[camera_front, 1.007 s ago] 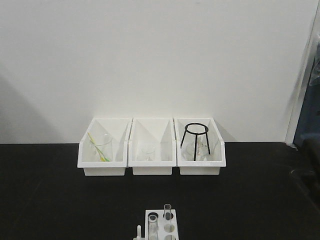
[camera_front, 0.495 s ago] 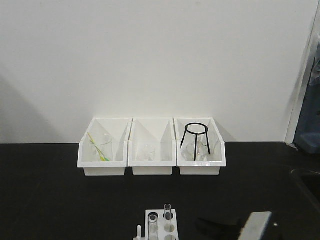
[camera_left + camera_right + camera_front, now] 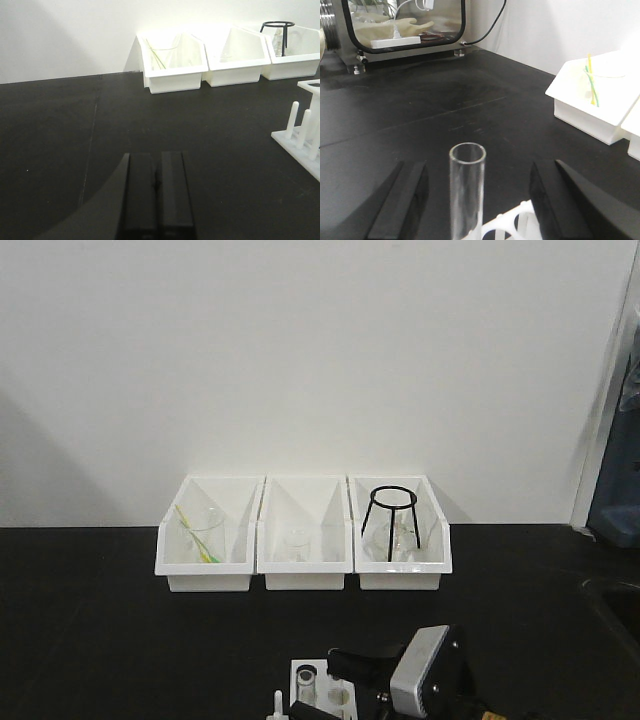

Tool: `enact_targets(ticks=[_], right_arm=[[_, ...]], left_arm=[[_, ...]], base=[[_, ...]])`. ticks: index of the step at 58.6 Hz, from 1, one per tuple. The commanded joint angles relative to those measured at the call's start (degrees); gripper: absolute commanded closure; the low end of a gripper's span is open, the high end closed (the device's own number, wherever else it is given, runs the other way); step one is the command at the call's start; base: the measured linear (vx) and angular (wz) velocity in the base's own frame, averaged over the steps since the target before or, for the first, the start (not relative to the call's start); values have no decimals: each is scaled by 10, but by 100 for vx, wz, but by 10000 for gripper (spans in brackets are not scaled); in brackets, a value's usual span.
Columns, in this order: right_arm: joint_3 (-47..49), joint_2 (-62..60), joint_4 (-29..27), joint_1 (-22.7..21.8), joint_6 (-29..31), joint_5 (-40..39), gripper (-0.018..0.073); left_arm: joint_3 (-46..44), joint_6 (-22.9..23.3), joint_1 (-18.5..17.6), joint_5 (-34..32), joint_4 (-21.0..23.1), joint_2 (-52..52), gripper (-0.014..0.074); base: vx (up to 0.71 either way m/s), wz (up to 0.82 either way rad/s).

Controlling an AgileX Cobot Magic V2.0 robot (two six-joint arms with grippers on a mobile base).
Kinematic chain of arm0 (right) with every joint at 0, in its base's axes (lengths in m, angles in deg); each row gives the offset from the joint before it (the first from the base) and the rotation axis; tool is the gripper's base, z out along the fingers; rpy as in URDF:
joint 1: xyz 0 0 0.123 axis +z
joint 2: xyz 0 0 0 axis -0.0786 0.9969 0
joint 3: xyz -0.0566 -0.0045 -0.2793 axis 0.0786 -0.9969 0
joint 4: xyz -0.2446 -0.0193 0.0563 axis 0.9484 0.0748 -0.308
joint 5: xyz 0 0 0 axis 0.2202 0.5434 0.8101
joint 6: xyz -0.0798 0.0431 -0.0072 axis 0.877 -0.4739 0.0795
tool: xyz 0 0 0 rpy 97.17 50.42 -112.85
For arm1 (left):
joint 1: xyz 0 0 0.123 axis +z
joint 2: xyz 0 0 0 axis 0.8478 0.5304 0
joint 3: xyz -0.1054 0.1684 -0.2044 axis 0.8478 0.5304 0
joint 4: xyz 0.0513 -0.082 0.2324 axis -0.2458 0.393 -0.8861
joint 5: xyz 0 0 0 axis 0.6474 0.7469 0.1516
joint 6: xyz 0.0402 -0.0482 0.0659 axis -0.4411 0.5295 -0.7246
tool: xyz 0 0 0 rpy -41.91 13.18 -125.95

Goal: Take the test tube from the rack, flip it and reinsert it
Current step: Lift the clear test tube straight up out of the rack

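**A:** While the left end effector [image 3: 155, 200] hangs low over the table [image 3: 60, 130] with its two halves pressed together and nothing between them, does it have any part in this?

**B:** Not that I can see. It is well to the left of the rack [image 3: 306, 135], whose short pegs show only at the right edge of its wrist view.

**A:** And the test tube [image 3: 467, 195]?

**B:** It stands upright in the rack, open rimmed end up. I'd say the task is at its first step, the approach to the pick.

**A:** So the right end effector [image 3: 477, 175] has no hold on it?

**B:** No. It is spread wide, with one of its fingers [image 3: 402, 205] on either side of the tube and clear space on both sides. In the front view it covers the rack's right half.

**A:** What does the next move call for?

**B:** My guess is closing evenly on the glass below the rim, squarely and gently. Then comes a straight lift clear of the hole before any turn, so the tube doesn't bind or tip the light rack.
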Motion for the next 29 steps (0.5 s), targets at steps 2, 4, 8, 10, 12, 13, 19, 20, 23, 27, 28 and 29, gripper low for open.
enact_targets(ticks=[2,4,8,10,12,13,19,20,23,27,28,29], right_arm=[[31,6,-9,1,6,-70,74],[35,13,-9,1,5,-75,74],[43,27,-6,1,2,-85,74],[47,34,-5,1,-3,-92,74],[50,39,-5,1,-7,-97,74],[50,41,-5,1,-7,-99,74],[55,52,-3,1,-6,-105,79],[55,53,-4,1,-6,-108,81],[55,56,-3,1,-3,-115,90],[55,60,-3,1,-3,-118,102],[55,61,-3,1,-3,-119,106],[55,63,-3,1,-3,-120,110]], left_arm=[[-2,5,0,-45,3,-4,602],[-2,5,0,-45,3,-4,602],[-2,5,0,-45,3,-4,602],[-2,5,0,-45,3,-4,602],[-2,5,0,-45,3,-4,602],[-2,5,0,-45,3,-4,602],[-2,5,0,-45,3,-4,602],[-2,5,0,-45,3,-4,602],[-2,5,0,-45,3,-4,602],[-2,5,0,-45,3,-4,602],[-2,5,0,-45,3,-4,602],[-2,5,0,-45,3,-4,602]], base=[[0,0],[0,0],[0,0],[0,0],[0,0],[0,0],[0,0],[0,0],[0,0],[0,0],[0,0],[0,0]])
